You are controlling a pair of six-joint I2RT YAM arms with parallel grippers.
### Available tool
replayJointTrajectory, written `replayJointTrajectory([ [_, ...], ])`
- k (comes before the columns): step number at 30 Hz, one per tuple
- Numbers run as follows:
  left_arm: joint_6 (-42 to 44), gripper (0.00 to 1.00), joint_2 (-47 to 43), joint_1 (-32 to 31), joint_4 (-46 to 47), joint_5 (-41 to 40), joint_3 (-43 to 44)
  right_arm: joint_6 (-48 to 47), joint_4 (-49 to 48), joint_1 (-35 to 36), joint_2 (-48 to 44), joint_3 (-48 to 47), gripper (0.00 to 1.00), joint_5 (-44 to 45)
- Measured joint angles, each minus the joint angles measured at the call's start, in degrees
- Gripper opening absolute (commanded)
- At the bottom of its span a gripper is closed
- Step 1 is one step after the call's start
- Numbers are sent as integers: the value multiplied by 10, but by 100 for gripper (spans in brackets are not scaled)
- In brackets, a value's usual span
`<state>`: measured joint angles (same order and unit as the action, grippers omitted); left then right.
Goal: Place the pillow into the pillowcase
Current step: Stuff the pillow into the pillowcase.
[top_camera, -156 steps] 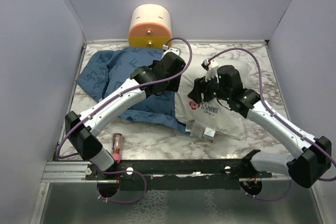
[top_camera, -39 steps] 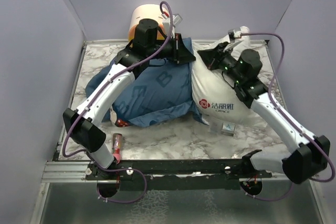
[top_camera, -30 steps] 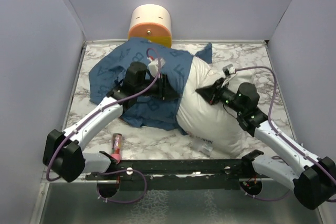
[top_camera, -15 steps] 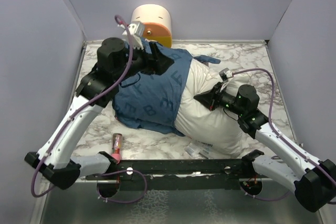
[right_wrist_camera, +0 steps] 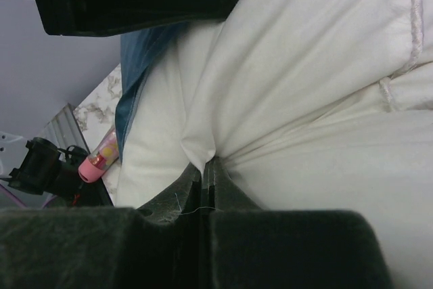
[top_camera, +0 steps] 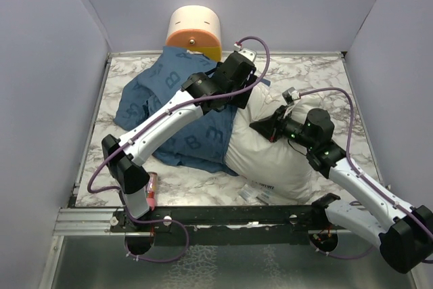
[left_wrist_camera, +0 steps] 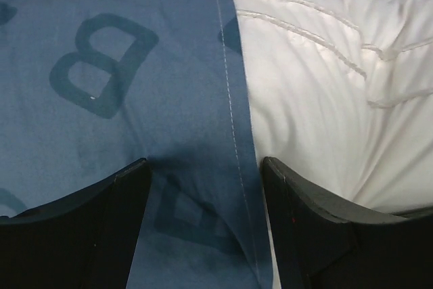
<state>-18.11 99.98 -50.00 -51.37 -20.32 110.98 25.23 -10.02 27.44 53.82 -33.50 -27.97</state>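
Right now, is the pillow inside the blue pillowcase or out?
Mostly out: most of the pillow lies bare; the pillowcase covers only one edge. How deep, cannot tell.

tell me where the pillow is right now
In the top view the pillow lies right of centre, its left edge under the pillowcase, with the right end effector shut on its fabric.

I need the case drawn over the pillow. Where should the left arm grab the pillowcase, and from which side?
Probably the stitched hem of the pillowcase, where it meets the pillow. Come down at a slant from above: the left gripper is open astride that edge, one finger over blue cloth, the other over white.
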Motion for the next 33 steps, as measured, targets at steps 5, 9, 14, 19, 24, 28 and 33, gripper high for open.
replayJointTrajectory([
  [5, 17, 54, 3, 0, -7, -20, 0, -1, 9, 0, 0, -5, 2, 0],
  [9, 27, 38, 6, -2, -18, -28, 5, -8, 28, 0, 2, -20, 2, 0],
  [14, 37, 33, 10, -6, -42, -30, 29, -20, 42, 3, 6, -33, 2, 0],
  [19, 37, 19, 10, -6, -53, -29, 38, -28, 49, 6, 11, -40, 3, -1],
  [24, 41, 0, 10, -7, -54, -13, 38, -36, 62, 6, 13, -50, 12, -5],
  [28, 51, 0, 8, -3, -47, 4, 34, -59, 103, 6, 13, -80, 53, -17],
  [33, 61, 0, -33, 8, 11, 48, -29, -106, 200, 12, 25, -211, 89, -13],
])
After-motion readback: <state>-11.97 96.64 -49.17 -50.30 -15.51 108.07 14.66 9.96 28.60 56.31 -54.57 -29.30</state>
